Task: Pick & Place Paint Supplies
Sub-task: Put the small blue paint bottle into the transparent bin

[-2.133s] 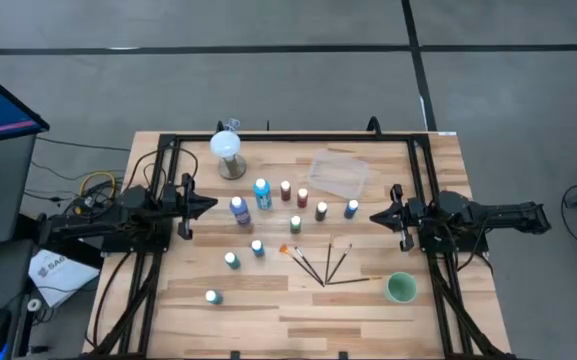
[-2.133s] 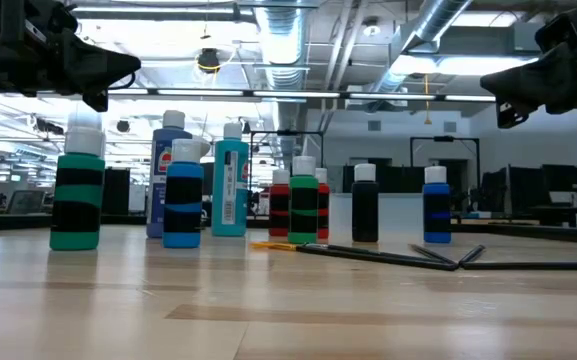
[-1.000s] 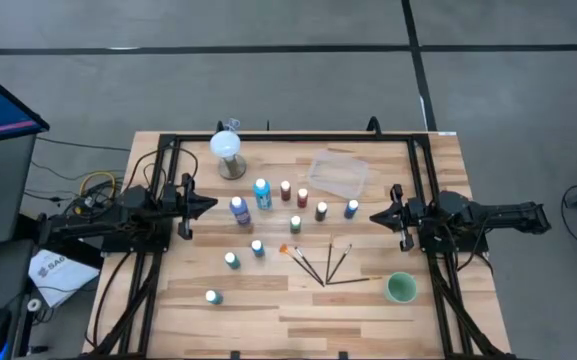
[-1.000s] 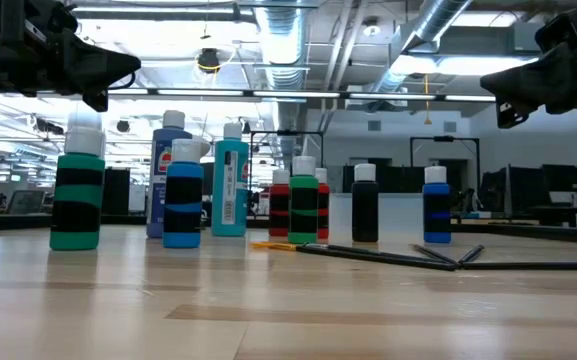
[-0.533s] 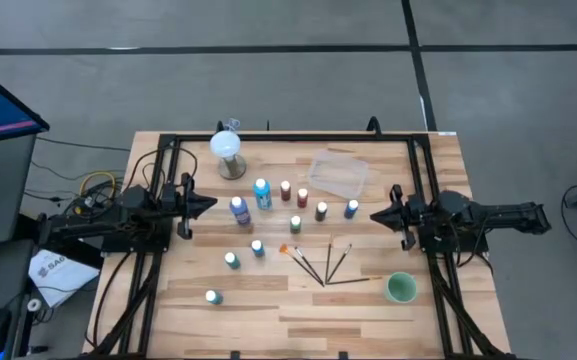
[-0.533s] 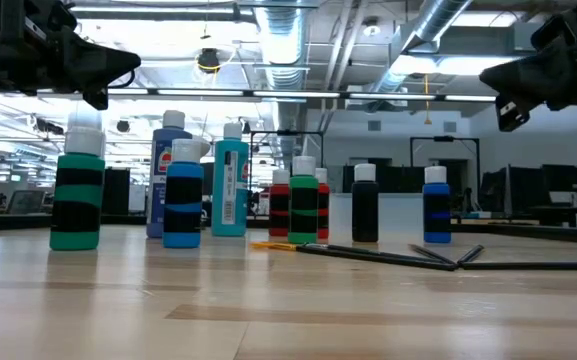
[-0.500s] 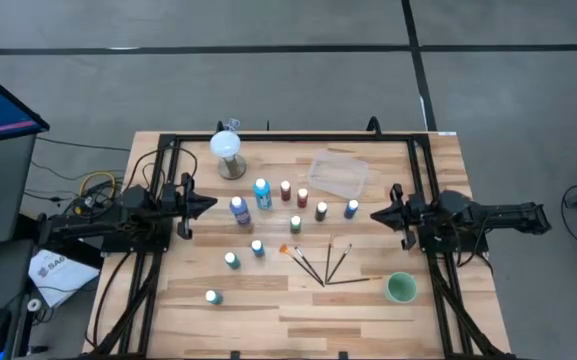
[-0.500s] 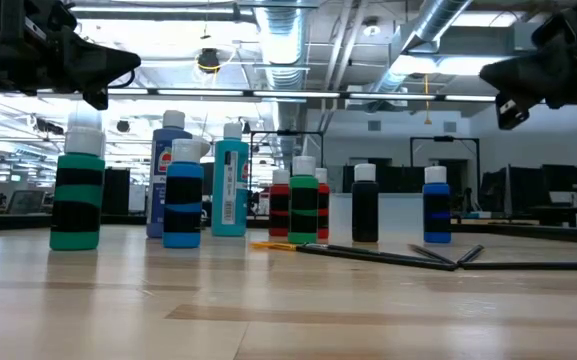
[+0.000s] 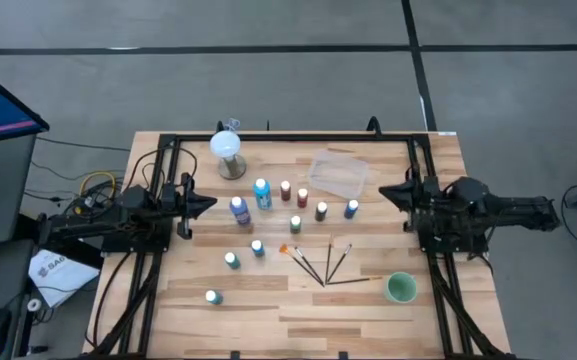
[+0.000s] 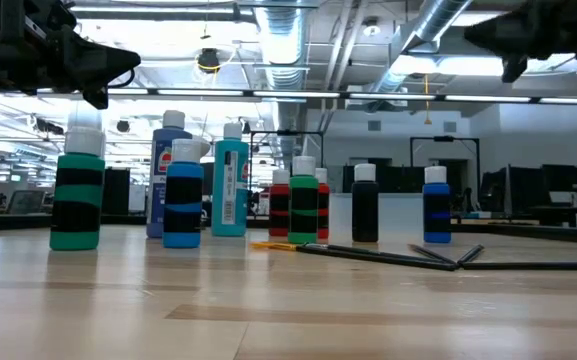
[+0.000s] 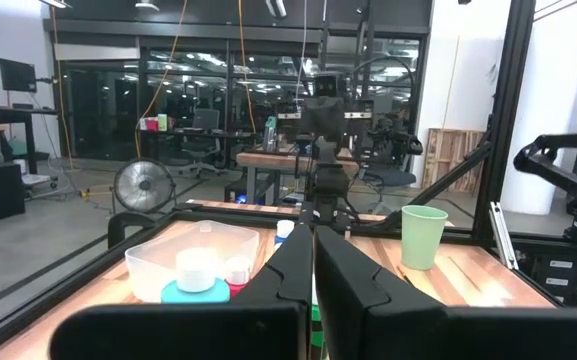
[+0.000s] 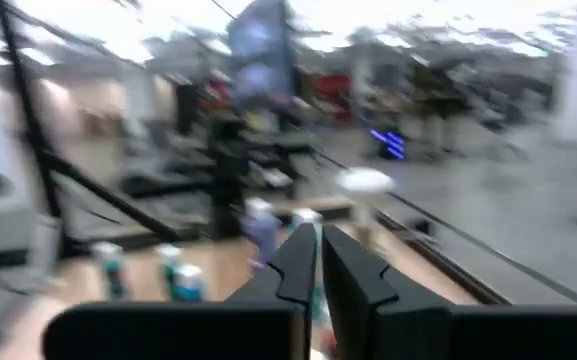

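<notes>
Mid-table, upright paint bottles (image 9: pixel 261 193), brushes (image 9: pixel 325 265) lying fanned; right claw (image 9: pixel 386 192) closed, empty.

White caps are seen on the paint bottles (image 9: pixel 262 190), which are blue, teal, dark red and green. A light green cup (image 9: pixel 400 289) is seen near the pale wooden table's (image 9: pixel 298 320) front right corner. One brush (image 9: pixel 295 250) is tipped with orange.

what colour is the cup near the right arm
Pale green; the cup shows best in the high view.

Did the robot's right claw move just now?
Yes. The right gripper swung toward the table's far edge, nearer the clear tray, farther from the green cup.
</notes>
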Controlling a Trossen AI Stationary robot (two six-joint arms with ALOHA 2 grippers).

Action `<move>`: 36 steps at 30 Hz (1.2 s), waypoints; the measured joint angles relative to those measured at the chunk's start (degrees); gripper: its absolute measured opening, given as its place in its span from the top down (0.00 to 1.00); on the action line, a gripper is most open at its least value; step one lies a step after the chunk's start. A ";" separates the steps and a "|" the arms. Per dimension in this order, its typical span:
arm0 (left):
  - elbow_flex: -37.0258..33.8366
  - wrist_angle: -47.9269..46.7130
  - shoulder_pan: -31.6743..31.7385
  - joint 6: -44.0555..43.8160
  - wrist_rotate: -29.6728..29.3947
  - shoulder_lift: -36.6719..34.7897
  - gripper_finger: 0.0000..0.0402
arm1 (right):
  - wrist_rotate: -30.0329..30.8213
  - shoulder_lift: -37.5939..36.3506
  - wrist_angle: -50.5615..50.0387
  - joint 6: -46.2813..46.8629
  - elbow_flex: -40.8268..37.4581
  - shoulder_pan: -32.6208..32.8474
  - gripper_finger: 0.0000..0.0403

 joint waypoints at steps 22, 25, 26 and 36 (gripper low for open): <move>0.02 0.47 -0.02 0.01 0.00 -0.01 1.00 | 5.25 40.85 -21.34 9.94 15.76 -2.64 0.26; 0.02 0.52 0.00 0.02 0.01 0.00 1.00 | 5.13 44.23 -20.90 10.10 15.76 -3.26 0.26; 0.01 0.55 -0.01 0.01 -0.01 -0.01 1.00 | 5.08 45.17 -20.92 10.10 15.76 -3.48 0.26; 0.02 0.79 -0.02 0.00 0.00 0.00 1.00 | 2.72 51.19 -20.55 12.26 15.76 -5.46 0.26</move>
